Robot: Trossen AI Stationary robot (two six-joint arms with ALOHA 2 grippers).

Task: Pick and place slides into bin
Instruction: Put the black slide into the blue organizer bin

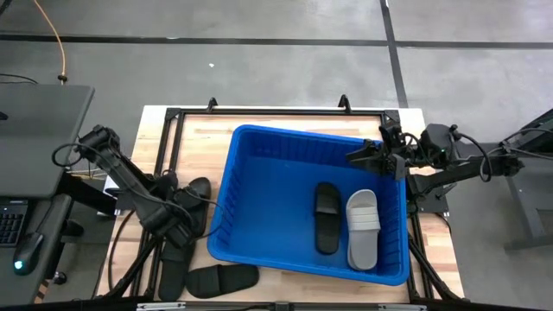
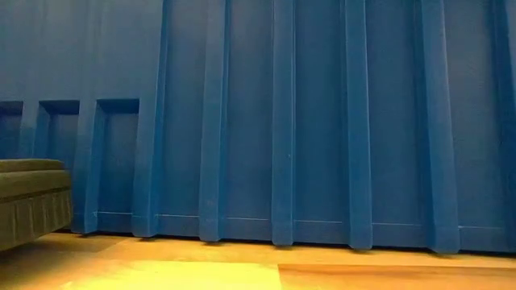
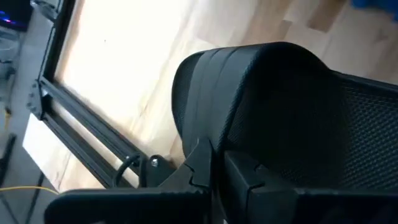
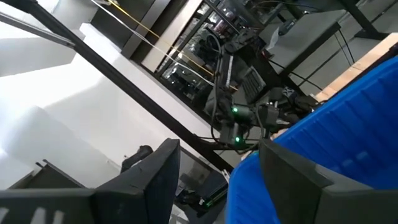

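The left end effector (image 1: 183, 218) is clamped on a black slide (image 3: 280, 106) lying on the counter (image 1: 194, 134) just left of the blue bin (image 1: 259, 147). A clean lift, clearing the bin's rim before release, would likely do the job. Two more black slides (image 1: 222, 279) wait nearby; a black and a grey slide (image 1: 363, 226) lie inside. The right end effector (image 1: 367, 157) hovers, fingers apart, over the bin's far right corner.

Grey concrete floor (image 1: 259, 65) all round, crossed by dark seam lines (image 1: 393, 43) — one orange cable (image 1: 54, 34) trailing at far left. Light wooden table (image 1: 199, 138) framed in black rails (image 1: 168, 142). Dark desk (image 1: 39, 130) at left, keyboard (image 1: 10, 223) on it. Beyond — cluttered racks, tangled cables, small green light (image 4: 235, 112).
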